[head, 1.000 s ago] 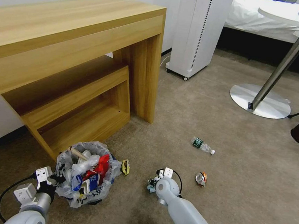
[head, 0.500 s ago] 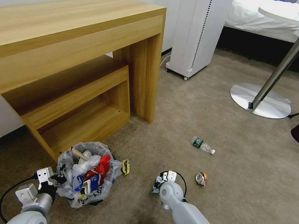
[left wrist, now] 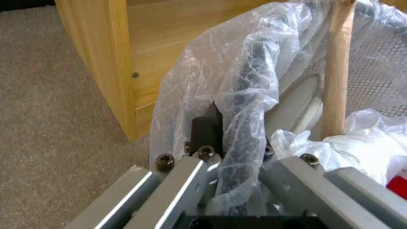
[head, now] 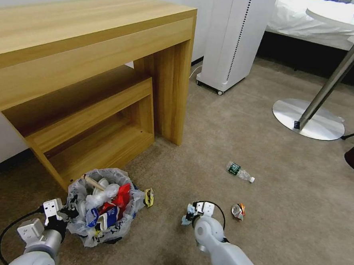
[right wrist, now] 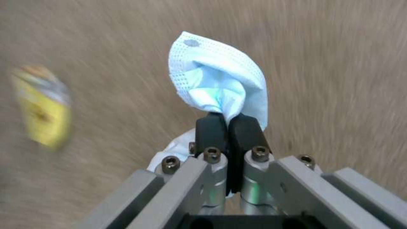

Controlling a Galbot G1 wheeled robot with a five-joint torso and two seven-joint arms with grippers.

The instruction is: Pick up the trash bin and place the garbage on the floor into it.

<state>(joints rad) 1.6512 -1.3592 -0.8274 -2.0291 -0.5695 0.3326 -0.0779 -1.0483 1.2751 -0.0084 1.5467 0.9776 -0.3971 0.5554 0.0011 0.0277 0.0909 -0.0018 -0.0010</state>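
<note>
Right gripper (right wrist: 228, 125) was pinched shut on the light-blue mask (right wrist: 220, 82), low over the carpet (head: 283, 219), right of the trash bin (head: 100, 207). Left gripper (left wrist: 231, 140) clamped the bin's rim & bag. Best carry it over the opening w/o snagging, then release.

wooden desk (head: 91, 35) | white tower unit (head: 235, 36) | round table base (head: 307, 118) | bed (head: 296, 20)

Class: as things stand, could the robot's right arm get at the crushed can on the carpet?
Probably not yet: bare carpet lies between, but the right gripper is shut on the mask, not free for the crushed can.
</note>
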